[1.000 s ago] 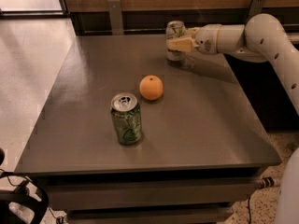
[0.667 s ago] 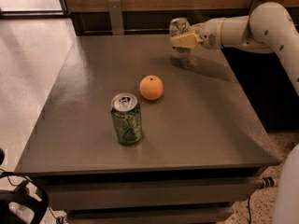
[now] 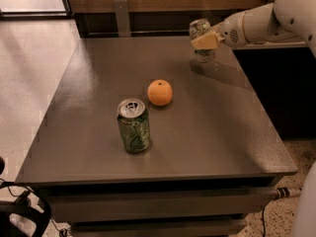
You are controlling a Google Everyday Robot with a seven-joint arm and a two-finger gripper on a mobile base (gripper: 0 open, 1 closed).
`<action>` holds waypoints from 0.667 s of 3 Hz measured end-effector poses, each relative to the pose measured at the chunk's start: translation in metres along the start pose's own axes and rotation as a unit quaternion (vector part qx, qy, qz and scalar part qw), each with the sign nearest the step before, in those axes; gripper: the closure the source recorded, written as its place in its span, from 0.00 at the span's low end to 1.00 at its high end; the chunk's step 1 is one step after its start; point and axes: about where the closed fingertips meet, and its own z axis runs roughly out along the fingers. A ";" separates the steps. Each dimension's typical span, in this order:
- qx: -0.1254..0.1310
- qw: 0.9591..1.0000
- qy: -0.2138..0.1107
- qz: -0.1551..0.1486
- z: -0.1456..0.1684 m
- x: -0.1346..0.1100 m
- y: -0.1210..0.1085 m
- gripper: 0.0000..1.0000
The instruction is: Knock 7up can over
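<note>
The 7up can, pale silver-white with a silver top, is at the far right of the grey table. It leans slightly, and its base is at or just above the tabletop. My gripper reaches in from the right on the white arm. Its tan fingers are closed against the can's side, partly hiding its lower half.
A darker all-green can stands upright near the table's front left. An orange lies just behind it, mid-table. A dark counter borders the table's right side, and a wooden wall runs along the back.
The arm has drawn to the right and slightly up, and the 7up can has moved with the gripper. The green can and the orange have not moved.
</note>
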 end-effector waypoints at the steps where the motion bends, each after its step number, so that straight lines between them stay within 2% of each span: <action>1: 0.019 0.999 0.043 0.001 -0.014 0.009 0.002 1.00; 2: 0.041 0.995 0.088 0.000 -0.025 0.017 0.004 1.00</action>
